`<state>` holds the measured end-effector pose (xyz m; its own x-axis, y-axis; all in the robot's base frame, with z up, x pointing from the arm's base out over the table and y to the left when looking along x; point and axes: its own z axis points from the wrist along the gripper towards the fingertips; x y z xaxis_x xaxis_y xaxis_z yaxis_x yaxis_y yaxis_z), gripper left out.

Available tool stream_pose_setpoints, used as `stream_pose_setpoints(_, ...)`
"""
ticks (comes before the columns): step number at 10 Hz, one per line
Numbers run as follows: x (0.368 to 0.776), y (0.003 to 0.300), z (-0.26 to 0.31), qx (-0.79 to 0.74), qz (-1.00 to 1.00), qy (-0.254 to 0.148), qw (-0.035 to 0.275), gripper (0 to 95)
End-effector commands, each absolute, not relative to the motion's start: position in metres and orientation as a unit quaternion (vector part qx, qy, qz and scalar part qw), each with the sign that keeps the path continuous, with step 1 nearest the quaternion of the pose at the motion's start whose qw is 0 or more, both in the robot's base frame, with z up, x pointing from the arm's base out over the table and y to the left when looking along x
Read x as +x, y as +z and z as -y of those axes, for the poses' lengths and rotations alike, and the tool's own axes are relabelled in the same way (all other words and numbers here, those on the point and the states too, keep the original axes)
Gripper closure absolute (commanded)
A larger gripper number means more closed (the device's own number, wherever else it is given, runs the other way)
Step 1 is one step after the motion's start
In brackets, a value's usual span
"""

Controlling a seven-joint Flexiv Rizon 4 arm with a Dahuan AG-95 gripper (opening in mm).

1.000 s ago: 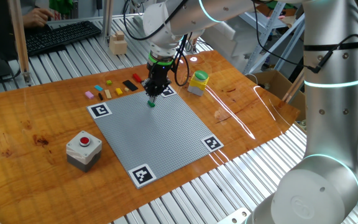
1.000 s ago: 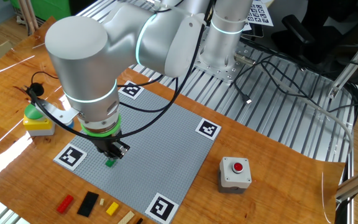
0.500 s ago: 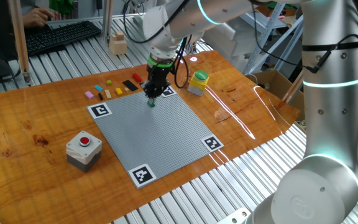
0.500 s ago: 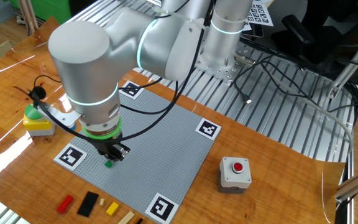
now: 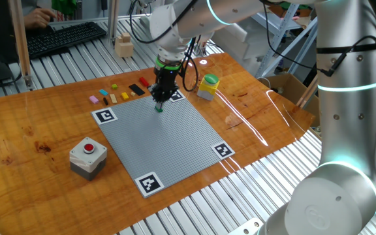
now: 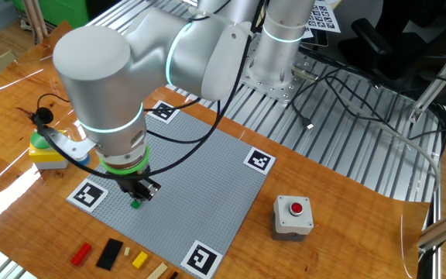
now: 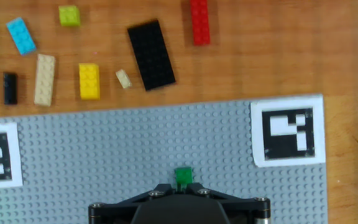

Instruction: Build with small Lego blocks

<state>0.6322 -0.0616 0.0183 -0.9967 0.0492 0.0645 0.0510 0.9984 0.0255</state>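
Note:
My gripper (image 5: 159, 103) stands low over the far edge of the grey baseplate (image 5: 165, 140), shut on a small green Lego block (image 5: 159, 108). In the hand view the green block (image 7: 183, 177) sits pinched between my fingertips against the baseplate (image 7: 135, 143). It also shows in the other fixed view (image 6: 135, 204) under my gripper (image 6: 139, 194). Loose blocks lie on the wood beyond the plate: red (image 7: 199, 22), black (image 7: 151, 55), yellow (image 7: 89, 81), tan (image 7: 45, 79), blue (image 7: 20, 35), lime green (image 7: 69, 15).
A grey box with a red button (image 5: 87, 156) stands left of the plate. A yellow object with a green top (image 5: 208, 86) stands right of my gripper. A pale wooden block (image 5: 123, 46) and a keyboard (image 5: 64, 36) lie at the back. Marker tags (image 7: 288, 138) sit on the plate's corners.
The gripper and the green block stay in the same spot on the plate. Only the arm's upper links have shifted a little.

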Motion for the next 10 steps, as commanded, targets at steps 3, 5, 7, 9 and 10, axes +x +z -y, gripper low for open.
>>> stream_pose_setpoints(3,0.634,0.024,0.062,-0.053,0.998,-0.013,0.024,76.0)
stream_pose_setpoints(5,0.65,0.028,0.061,-0.053,0.998,-0.014,0.018,76.0)
stream_pose_setpoints(7,0.668,0.033,0.061,-0.052,0.998,-0.016,0.018,76.0)
stream_pose_setpoints(9,0.688,0.039,0.063,-0.047,0.999,-0.019,0.018,76.0)
stream_pose_setpoints(10,0.697,0.041,0.064,-0.044,0.999,-0.018,0.018,76.0)
